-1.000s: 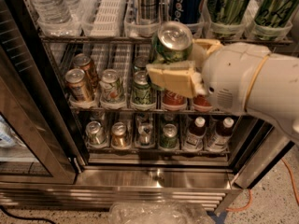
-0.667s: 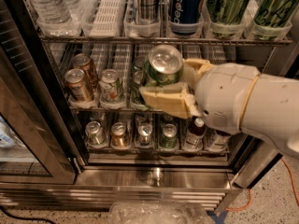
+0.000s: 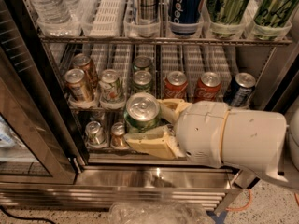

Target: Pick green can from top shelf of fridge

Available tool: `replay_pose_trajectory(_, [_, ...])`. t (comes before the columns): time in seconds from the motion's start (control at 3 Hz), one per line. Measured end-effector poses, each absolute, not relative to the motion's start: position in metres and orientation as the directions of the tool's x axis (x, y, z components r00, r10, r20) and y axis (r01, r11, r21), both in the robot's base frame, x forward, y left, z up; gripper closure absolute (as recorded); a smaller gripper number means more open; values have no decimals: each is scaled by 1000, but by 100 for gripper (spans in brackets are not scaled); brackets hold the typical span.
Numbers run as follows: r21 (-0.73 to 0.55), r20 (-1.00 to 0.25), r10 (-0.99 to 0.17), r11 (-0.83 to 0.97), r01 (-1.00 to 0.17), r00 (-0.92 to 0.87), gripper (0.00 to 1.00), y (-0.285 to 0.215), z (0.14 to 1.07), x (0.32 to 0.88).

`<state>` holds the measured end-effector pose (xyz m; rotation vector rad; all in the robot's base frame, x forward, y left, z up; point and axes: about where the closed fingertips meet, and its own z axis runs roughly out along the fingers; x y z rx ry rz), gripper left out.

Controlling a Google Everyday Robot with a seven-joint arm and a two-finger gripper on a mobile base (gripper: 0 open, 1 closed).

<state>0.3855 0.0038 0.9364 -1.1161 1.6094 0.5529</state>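
My gripper (image 3: 152, 125) is shut on the green can (image 3: 141, 113), a shiny green can with a silver lid and pull tab. I hold it upright in front of the fridge's lower racks, well below the top shelf (image 3: 163, 37). The cream fingers (image 3: 154, 143) clasp its sides. The white arm (image 3: 233, 134) reaches in from the right. Two more yellow-green cans (image 3: 229, 6) stand on the top shelf at the right, beside a blue Pepsi can (image 3: 186, 6).
Water bottles (image 3: 46, 6) and a striped can (image 3: 147, 3) stand on the top shelf at left. The middle rack (image 3: 159, 85) holds short gold, green, red and dark blue cans. The open glass door (image 3: 28, 111) stands at the left. The steel base grille (image 3: 117, 190) lies below.
My gripper has moved down and to the left with the green can, away from the top shelf and out in front of the lower racks.
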Motion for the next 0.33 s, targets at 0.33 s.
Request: replay_pose_trajectory(0.33, [-177, -922, -387, 456, -872, -15, 100, 5, 935, 385])
